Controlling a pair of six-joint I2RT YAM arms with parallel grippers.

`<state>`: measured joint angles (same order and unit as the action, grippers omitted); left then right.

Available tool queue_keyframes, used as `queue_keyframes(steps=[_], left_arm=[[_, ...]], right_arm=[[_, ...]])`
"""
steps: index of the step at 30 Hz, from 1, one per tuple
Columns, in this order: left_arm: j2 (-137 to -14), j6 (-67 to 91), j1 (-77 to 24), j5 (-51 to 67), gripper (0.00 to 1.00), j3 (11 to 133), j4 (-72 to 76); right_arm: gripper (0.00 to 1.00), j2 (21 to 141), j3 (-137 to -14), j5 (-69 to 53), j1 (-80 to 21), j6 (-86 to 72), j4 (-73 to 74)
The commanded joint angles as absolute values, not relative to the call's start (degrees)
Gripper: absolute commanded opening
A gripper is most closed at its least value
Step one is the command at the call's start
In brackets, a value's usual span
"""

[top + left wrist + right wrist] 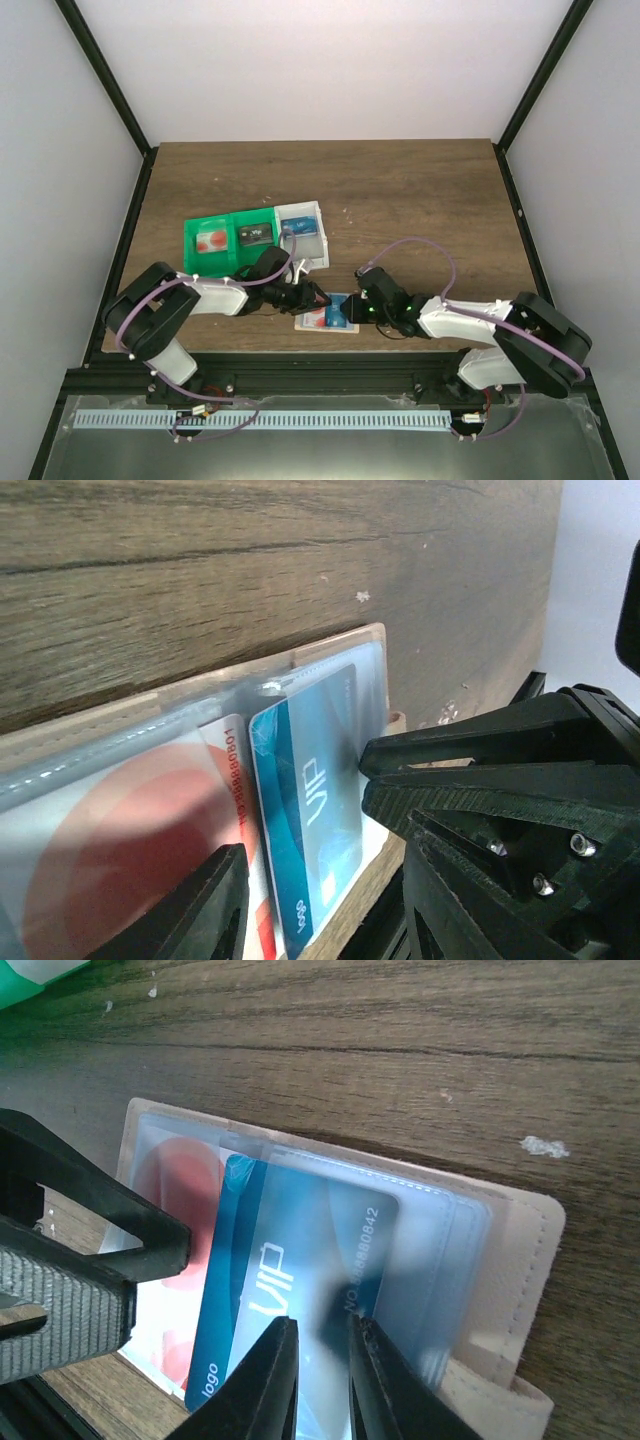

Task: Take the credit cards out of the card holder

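Observation:
The tan card holder lies open on the table near the front edge, between the two arms. In its clear sleeves sit a pale credit card with red circles and a blue "VIP" credit card. The blue card is slid partway out of its sleeve, towards the pale one. My left gripper is open, and its fingers straddle the blue card's near end. My right gripper is open only by a narrow gap, with its tips down on the sleeve over the blue card. Each gripper's black fingers show in the other's wrist view.
A green compartment tray with cards in it stands behind the left arm. A translucent white box with a blue item sits just to its right. The black rail of the table's front edge runs close below the card holder.

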<state>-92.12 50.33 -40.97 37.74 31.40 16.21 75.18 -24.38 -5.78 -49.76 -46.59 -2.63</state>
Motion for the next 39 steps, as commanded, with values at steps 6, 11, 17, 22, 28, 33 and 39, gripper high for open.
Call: queue_keyframes(steps=[6, 11, 17, 22, 28, 33, 39], left_arm=[[-94.5, 48.0, -40.2, 38.2, 0.44, 31.3, 17.0], [-94.9, 48.0, -40.1, 38.6, 0.41, 31.4, 17.6], [-96.4, 48.6, -40.1, 39.4, 0.32, 31.0, 18.9], [-96.8, 48.8, -40.2, 39.6, 0.26, 31.2, 19.4], [-96.5, 48.9, -40.2, 39.6, 0.1, 31.0, 19.4], [-96.4, 49.2, -40.0, 39.6, 0.0, 30.7, 19.8], [-95.2, 49.4, -39.4, 39.5, 0.0, 29.8, 19.8]], right_arm=[[0.16, 78.2, -23.0, -6.7, -49.2, -47.2, -5.2], [0.16, 78.4, -23.1, -6.9, -49.1, -47.0, -5.3], [0.16, 78.6, -22.9, -7.1, -49.0, -47.0, -5.7], [0.16, 78.8, -22.7, -7.3, -49.0, -47.1, -6.0], [0.16, 78.4, -22.3, -7.2, -49.0, -47.2, -6.1], [0.16, 78.3, -22.1, -7.2, -49.0, -47.1, -6.2], [0.16, 77.8, -21.9, -6.7, -48.9, -47.3, -5.9]])
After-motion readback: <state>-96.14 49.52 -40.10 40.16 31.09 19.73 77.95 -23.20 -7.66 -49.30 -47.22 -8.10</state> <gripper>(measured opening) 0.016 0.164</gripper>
